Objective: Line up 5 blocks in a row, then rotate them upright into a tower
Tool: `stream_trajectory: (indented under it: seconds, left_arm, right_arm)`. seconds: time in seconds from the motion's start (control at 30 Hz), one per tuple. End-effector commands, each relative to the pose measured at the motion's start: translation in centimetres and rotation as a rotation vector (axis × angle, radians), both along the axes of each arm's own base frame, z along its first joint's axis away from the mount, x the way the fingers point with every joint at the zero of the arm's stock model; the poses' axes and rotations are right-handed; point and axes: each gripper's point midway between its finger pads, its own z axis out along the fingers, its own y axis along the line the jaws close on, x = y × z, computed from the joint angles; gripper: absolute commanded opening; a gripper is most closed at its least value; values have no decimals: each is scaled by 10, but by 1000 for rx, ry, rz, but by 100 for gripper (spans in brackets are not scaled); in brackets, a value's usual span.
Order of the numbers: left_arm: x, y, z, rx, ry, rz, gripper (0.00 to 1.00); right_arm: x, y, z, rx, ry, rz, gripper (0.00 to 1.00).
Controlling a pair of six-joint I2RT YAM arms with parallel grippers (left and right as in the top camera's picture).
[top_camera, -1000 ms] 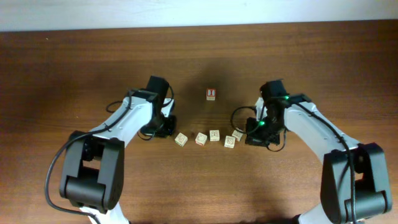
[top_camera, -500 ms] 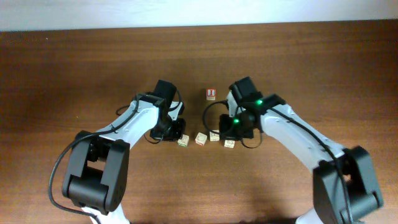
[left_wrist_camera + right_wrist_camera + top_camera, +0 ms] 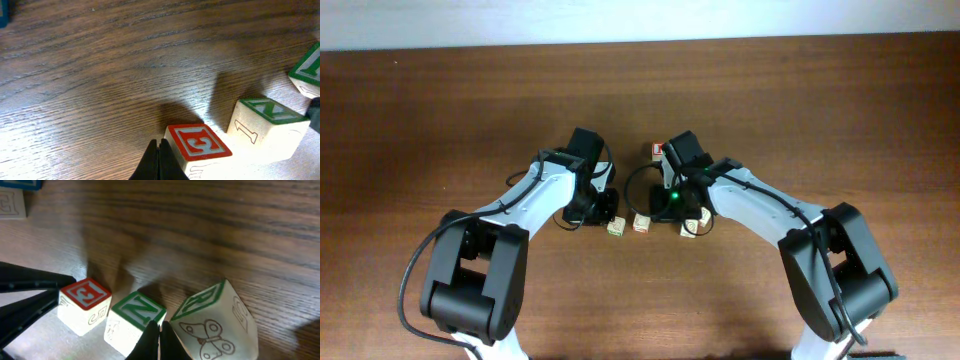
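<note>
On the worktop (image 3: 820, 110), the blocks (image 3: 641, 224) lie in a short left-to-right row just below the centre of the overhead frame. The left fingers (image 3: 152, 161) sit at the row's left end. The right fingers (image 3: 150, 339) stand between two blocks further right. A separate cube (image 3: 657, 150) lies above the row.

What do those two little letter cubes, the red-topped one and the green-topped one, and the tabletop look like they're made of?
The red-topped block and green-topped block: probably pale bare wood, matte, with printed coloured tops and thin line drawings on the sides. The table: dark brown wood or wood-look laminate, streaky grain with a slight sheen; I cannot tell which.
</note>
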Motion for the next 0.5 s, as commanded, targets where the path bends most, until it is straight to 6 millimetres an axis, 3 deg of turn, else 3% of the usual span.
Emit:
stream_trajectory:
  seconds: [0.0, 0.3, 0.47]
  left_arm:
    - [-3, -1, -1, -15, 16, 18, 0]
    - [-2, -2, -1, -16, 14, 25, 0]
    - [-2, -2, -1, -16, 14, 25, 0]
  right_arm:
    - [4, 2, -5, 1, 1, -5, 5]
    - [-7, 15, -3, 29, 24, 33, 5]
    - [-14, 10, -6, 7, 86, -36, 4]
